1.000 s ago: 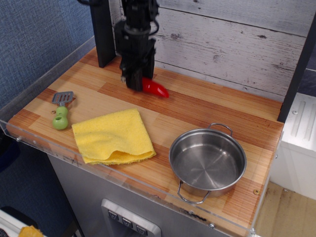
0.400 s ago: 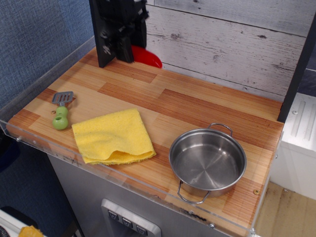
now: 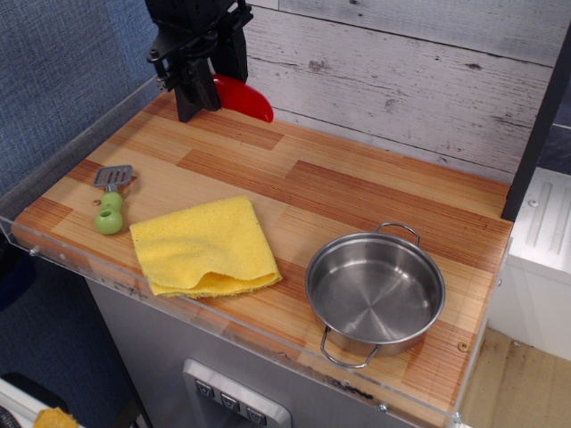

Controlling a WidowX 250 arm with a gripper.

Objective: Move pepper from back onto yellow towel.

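Note:
My black gripper (image 3: 201, 89) hangs above the back left corner of the wooden counter, shut on the red pepper (image 3: 245, 98). The pepper is lifted off the surface, and its glossy pointed end sticks out to the right of the fingers, in front of the white plank wall. Its stem end is hidden behind the gripper. The yellow towel (image 3: 205, 247) lies folded near the counter's front edge, left of centre, well below and in front of the gripper.
A steel pot (image 3: 376, 292) with two handles stands at the front right. A green-handled toy spatula (image 3: 111, 201) lies at the left, beside the towel. A clear plastic rim (image 3: 80, 143) borders the counter's left and front edges. A black post stands at the back left corner.
The gripper closed on the pepper at the back of the counter, lifted it off the wood and carried it up and to the left.

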